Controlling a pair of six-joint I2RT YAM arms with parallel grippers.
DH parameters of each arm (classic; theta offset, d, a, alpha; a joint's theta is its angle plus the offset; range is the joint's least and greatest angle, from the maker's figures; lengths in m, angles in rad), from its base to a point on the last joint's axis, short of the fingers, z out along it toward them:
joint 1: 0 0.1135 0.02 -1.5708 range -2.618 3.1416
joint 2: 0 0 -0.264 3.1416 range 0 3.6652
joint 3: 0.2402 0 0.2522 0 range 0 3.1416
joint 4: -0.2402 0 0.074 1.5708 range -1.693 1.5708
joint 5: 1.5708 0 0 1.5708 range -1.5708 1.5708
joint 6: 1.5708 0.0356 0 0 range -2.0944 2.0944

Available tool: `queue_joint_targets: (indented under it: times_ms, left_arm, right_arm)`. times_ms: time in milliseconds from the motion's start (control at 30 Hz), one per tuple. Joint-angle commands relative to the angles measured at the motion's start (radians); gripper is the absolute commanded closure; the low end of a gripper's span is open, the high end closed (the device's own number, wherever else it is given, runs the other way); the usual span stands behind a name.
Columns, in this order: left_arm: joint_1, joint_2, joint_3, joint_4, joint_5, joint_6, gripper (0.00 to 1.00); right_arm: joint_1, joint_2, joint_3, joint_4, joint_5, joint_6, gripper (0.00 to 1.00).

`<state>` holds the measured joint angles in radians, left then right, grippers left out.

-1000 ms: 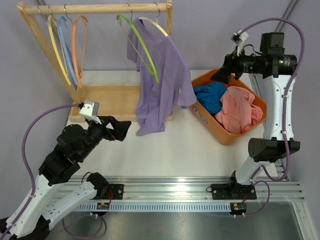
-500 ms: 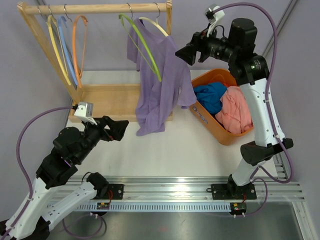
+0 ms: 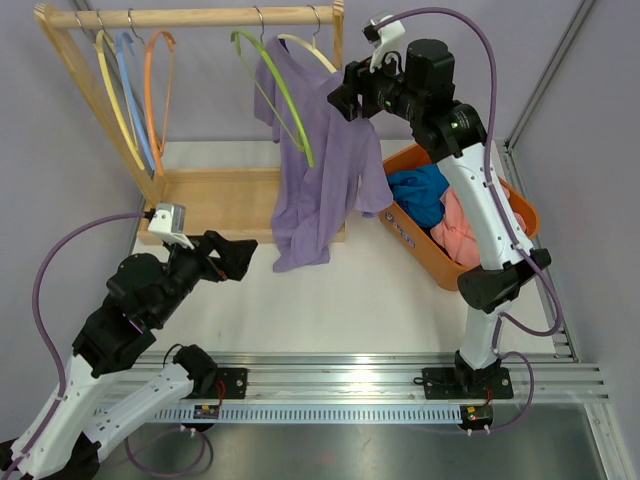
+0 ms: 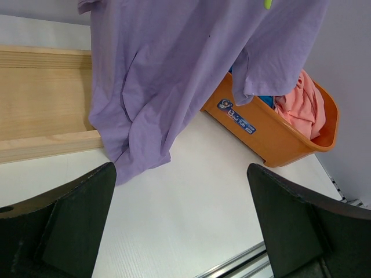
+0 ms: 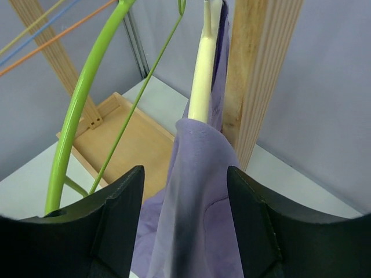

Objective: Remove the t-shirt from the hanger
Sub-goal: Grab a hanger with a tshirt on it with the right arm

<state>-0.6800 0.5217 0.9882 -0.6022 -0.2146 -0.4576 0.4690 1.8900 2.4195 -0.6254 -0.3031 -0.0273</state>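
The shirt (image 3: pixel 320 170) hangs on the cream hanger (image 3: pixel 310 52), one shoulder draped over the hanger's arm. We see the right gripper (image 5: pixel 185 226) has swung over from the basket (image 3: pixel 420 250) to that hanger. Its fingers are apart, astride the shoulder cloth and not yet clamped. We judge the pull-off is about to begin. The left gripper (image 4: pixel 185 226), wide apart, waits well below the hanger.

Overhead view, two wrist views; t-shirt (image 3: pixel 322 185) common to all.
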Motion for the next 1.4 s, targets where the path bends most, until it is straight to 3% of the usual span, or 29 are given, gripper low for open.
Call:
queue_joint_targets:
  times_ms: [0,133,167,267,367,400,567,767,1000,1367]
  left_arm:
    - [-0.003,0.011,0.003,0.039,-0.025,-0.009,0.01]
    - [-0.003,0.003,-0.002,0.032,-0.029,-0.012,0.01]
    - [-0.003,0.001,-0.002,0.032,-0.031,-0.013,0.01]
    - [-0.003,-0.006,-0.011,0.033,-0.032,-0.016,0.01]
    - [-0.003,-0.005,-0.013,0.038,-0.031,-0.018,0.01]
    - [-0.003,-0.002,-0.010,0.038,-0.029,-0.018,0.01]
    - [-0.003,0.005,-0.006,0.038,-0.026,-0.015,0.01]
    - [-0.003,0.003,-0.010,0.038,-0.028,-0.016,0.01]
    - [-0.003,-0.011,-0.023,0.038,-0.031,-0.027,0.01]
    - [-0.003,-0.034,-0.031,0.021,-0.040,-0.033,0.01]
  right_arm:
    - [0.028,0.015,0.059,0.040,0.082,-0.048,0.36]
    - [0.036,0.031,0.059,0.038,0.094,-0.056,0.47]
    - [0.039,0.032,0.058,0.038,0.099,-0.062,0.58]
    - [0.043,0.035,0.058,0.035,0.114,-0.074,0.69]
    - [0.043,0.041,0.064,0.033,0.113,-0.082,0.87]
    - [0.043,0.047,0.070,0.024,0.105,-0.083,1.00]
    - [0.043,0.037,0.092,0.036,0.075,-0.066,1.00]
    - [0.042,-0.026,0.046,0.220,0.053,-0.053,1.00]
    - [0.042,-0.055,0.039,0.303,0.044,-0.028,1.00]
    - [0.042,-0.180,-0.137,0.369,0.025,-0.054,1.00]
